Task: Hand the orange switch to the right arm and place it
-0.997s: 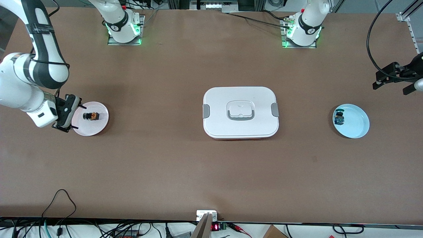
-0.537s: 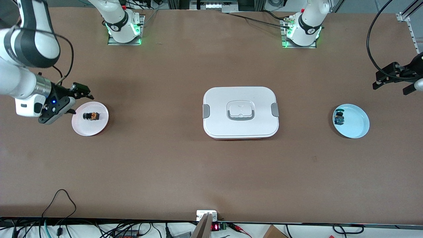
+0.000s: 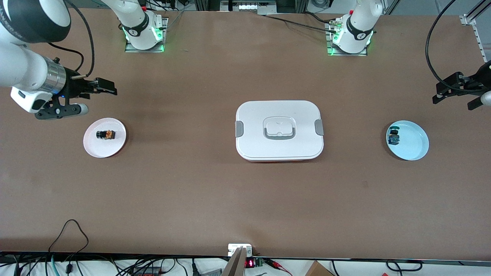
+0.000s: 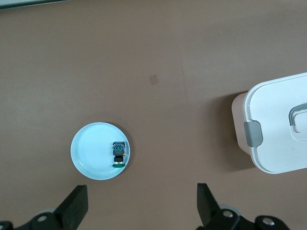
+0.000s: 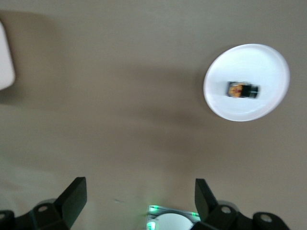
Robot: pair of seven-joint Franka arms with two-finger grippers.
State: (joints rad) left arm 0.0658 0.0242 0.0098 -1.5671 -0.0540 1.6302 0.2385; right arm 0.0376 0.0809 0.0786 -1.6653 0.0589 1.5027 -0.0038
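The orange switch lies on its side on a small white plate toward the right arm's end of the table. It also shows in the right wrist view on that plate. My right gripper is open and empty, up in the air over bare table between the plate and its arm's base. In its wrist view the gripper has wide-apart jaws with nothing between them. My left gripper is open and empty, waiting in the air at the left arm's end of the table; its wrist view shows the same.
A white lidded box with grey clips sits mid-table. A light blue plate at the left arm's end holds a small blue switch. Both show in the left wrist view: the plate and the box.
My right gripper has lifted off the white plate and swung away toward its base, empty. The orange switch stays on the plate. The left arm has not moved.
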